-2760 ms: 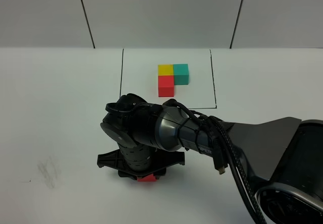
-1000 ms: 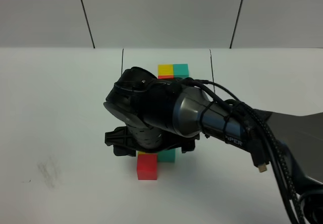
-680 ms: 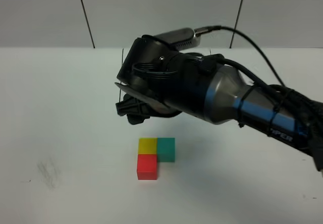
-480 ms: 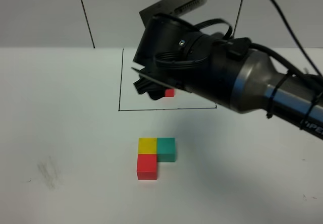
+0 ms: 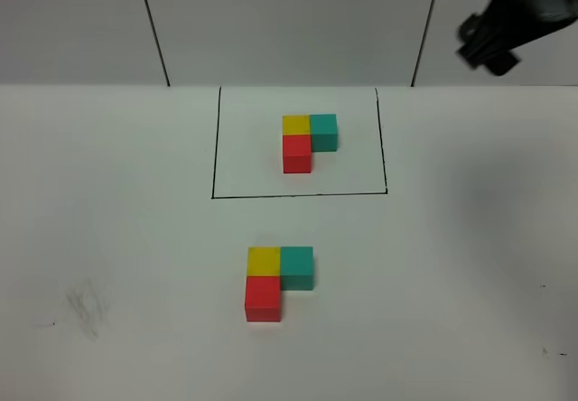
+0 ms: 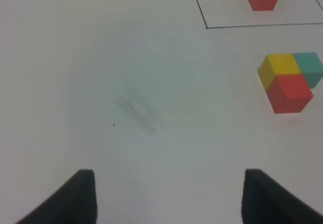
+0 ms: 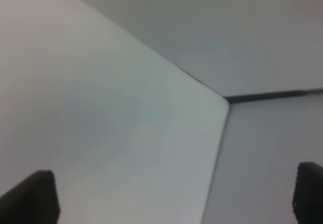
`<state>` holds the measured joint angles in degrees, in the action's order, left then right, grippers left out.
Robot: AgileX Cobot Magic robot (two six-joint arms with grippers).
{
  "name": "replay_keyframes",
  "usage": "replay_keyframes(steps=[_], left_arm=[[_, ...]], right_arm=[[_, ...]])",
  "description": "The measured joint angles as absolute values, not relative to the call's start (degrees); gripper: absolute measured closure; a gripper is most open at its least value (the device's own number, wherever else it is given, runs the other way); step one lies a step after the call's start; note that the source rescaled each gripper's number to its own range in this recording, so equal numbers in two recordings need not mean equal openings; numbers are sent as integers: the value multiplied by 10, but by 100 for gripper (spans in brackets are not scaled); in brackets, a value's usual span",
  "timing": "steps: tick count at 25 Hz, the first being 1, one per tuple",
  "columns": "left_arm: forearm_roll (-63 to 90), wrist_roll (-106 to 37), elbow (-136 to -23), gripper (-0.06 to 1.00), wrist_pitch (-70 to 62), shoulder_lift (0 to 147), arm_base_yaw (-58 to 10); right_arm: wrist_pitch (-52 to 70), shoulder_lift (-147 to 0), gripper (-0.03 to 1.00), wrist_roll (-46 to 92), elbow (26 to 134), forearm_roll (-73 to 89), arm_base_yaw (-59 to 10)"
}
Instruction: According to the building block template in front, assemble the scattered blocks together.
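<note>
From my station the desk reads as a smooth white matt surface, with a faint grey smudge near its left edge. The 3 assembled blocks look like matt painted cubes, yellow, teal and red, with soft flat colour and no shine; whether wood or plastic I cannot tell. The building block template has the same dull finish, inside a thin black drawn line. The left fingers appear as dark matt plastic. The far wall panels look smooth and grey.
</note>
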<state>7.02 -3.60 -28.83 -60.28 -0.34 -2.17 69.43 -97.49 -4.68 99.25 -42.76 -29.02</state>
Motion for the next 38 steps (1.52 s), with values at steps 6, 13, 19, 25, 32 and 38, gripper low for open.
replay_keyframes(steps=[6, 13, 19, 25, 32, 38], left_arm=[[70, -36, -288, 59, -603, -3, -22], [70, -36, -288, 59, -603, -3, -22], [70, -36, -288, 59, -603, -3, -22], [70, -36, -288, 59, -603, -3, -22], [70, -36, -288, 59, -603, -3, -22], [70, -36, -288, 59, -603, -3, -22]], right_arm=[[695, -893, -2, 113, 983, -214, -59], [698, -741, 4, 193, 868, -53, 151], [699, -547, 15, 183, 757, -72, 166], [699, -290, 16, 128, 660, -30, 166], [653, -88, 16, 78, 516, 36, 166], [629, -17, 17, -4, 402, 39, 166]])
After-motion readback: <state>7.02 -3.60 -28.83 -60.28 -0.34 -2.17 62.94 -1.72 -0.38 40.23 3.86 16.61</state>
